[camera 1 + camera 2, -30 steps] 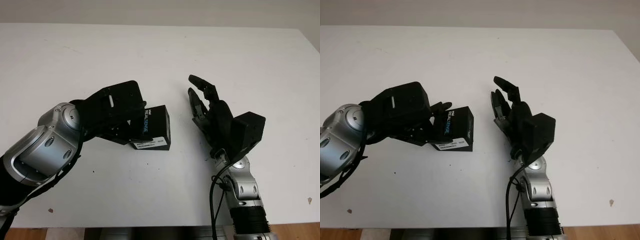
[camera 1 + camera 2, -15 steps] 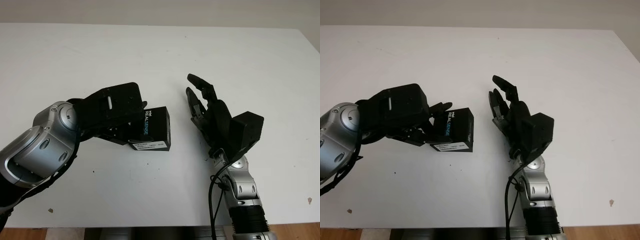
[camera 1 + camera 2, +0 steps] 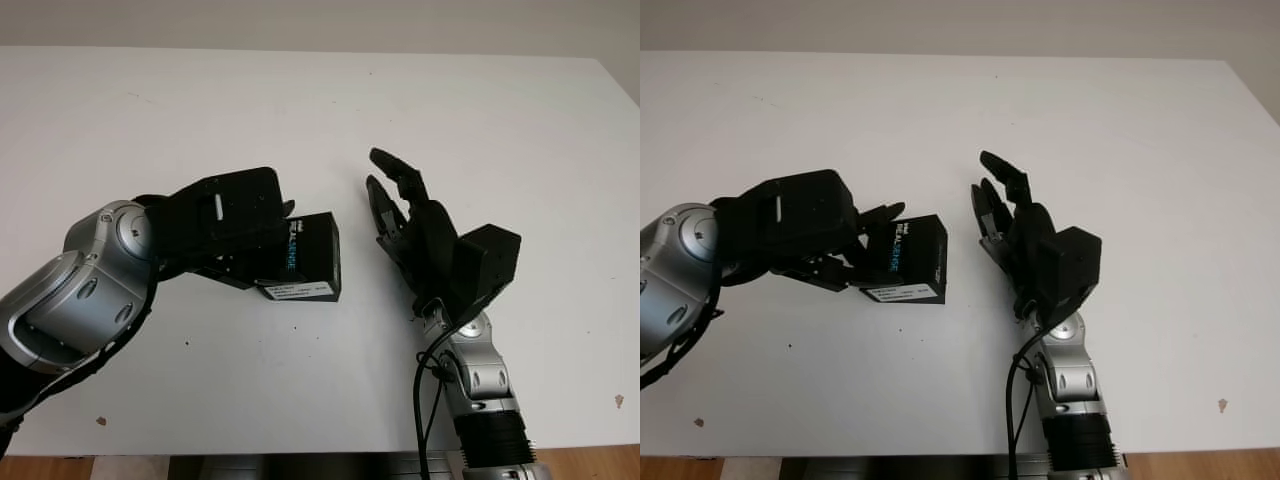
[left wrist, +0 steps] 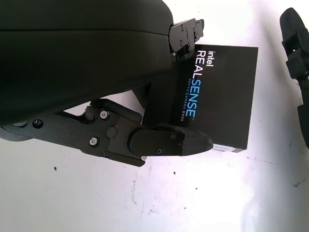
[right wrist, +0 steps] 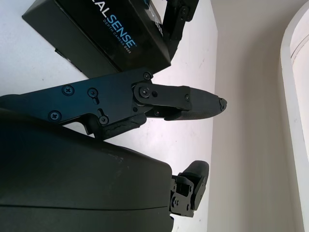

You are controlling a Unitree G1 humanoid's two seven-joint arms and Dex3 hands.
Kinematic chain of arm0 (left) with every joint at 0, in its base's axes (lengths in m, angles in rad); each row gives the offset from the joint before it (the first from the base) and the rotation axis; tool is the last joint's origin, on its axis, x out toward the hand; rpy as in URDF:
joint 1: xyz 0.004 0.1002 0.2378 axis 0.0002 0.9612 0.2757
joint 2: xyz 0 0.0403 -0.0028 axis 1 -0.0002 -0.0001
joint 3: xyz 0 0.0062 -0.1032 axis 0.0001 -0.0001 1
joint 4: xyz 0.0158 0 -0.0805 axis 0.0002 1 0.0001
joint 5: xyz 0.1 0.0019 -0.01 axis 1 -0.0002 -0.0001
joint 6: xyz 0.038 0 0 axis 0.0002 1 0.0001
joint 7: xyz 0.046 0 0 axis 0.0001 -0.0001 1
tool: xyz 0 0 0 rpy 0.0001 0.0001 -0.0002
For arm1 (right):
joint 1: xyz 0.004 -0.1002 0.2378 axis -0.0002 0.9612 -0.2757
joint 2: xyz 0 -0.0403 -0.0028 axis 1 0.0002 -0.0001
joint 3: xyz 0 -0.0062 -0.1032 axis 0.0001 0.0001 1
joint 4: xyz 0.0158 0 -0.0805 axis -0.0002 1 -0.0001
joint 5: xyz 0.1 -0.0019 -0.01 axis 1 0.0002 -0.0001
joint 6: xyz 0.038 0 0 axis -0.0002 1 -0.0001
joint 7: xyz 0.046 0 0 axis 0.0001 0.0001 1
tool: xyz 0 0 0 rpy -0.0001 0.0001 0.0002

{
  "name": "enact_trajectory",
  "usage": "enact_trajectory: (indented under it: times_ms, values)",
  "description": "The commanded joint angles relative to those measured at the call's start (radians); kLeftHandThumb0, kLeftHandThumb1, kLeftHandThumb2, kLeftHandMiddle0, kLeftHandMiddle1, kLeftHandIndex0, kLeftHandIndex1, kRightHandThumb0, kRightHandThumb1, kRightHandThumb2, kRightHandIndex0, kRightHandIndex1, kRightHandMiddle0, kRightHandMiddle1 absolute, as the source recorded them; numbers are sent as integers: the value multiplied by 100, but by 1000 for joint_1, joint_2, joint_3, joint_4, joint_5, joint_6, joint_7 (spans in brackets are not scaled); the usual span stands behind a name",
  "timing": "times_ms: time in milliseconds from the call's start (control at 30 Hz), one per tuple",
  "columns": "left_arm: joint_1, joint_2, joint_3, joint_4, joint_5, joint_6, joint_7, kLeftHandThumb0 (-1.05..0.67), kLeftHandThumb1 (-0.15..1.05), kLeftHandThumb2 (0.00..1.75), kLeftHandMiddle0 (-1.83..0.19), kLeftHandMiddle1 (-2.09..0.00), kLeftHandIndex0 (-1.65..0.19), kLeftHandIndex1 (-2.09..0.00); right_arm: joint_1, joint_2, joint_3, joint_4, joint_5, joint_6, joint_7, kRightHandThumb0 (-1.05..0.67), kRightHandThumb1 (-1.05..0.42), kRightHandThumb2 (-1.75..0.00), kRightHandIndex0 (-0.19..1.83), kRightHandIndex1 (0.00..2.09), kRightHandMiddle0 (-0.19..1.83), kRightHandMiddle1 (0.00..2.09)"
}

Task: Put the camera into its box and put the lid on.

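Observation:
A black camera box [image 3: 312,256] printed "REALSENSE", its lid on, lies on the white table [image 3: 200,110] left of centre. My left hand [image 3: 264,244] comes in from the left and is open around the box's left end. In the left wrist view one finger [image 4: 186,35] sits at the box's far edge and another finger [image 4: 169,143] lies along its label side. My right hand [image 3: 393,200] is open just to the right of the box, palm turned toward it with a small gap between. The box [image 5: 106,34] lies beyond its fingers [image 5: 193,102] in the right wrist view. What is inside the box is hidden.
The white table stretches wide to the back and to both sides. A few small dark specks [image 3: 100,420] mark its front part, and its front edge [image 3: 300,455] runs under both arms.
My right hand has drifted a little to the left, toward the box. The left hand and the box have stayed nearly in place.

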Motion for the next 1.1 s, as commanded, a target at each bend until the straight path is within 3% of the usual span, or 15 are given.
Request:
enact_trajectory:
  times_ms: [0, 167, 733, 933, 1067]
  values:
    - [-2, 8, -16, 19, 11, -5, -13, -57, 105, 35, 19, 0, 19, 0, -3, 2, -1, 0, 3, -21, 7, -69, -105, -43, 17, 6, -10, 78]
    - [-10, 7, -16, 46, 28, -18, -37, -57, 105, 37, 19, 0, 19, 0, 0, 5, -2, -5, 10, -19, 14, -69, -105, -43, 16, 6, -10, 80]
    - [-53, 9, -32, 89, 21, 99, -66, -54, 105, 36, 19, 0, 19, 0, 1, 7, -10, -3, 24, -27, 37, -68, -105, -43, 15, 5, -14, 87]
    - [-57, 49, -49, 89, 34, 71, -92, -56, 105, 39, 19, 0, 19, 0, 1, 9, -5, -5, 10, -23, 30, -70, -105, -43, 16, 6, -14, 87]
    - [-44, 111, -68, 83, 91, -2, -102, -59, 105, 40, 19, 0, 19, 0, 0, 9, -2, -1, 7, -30, 29, -70, -105, -43, 16, 6, -14, 87]
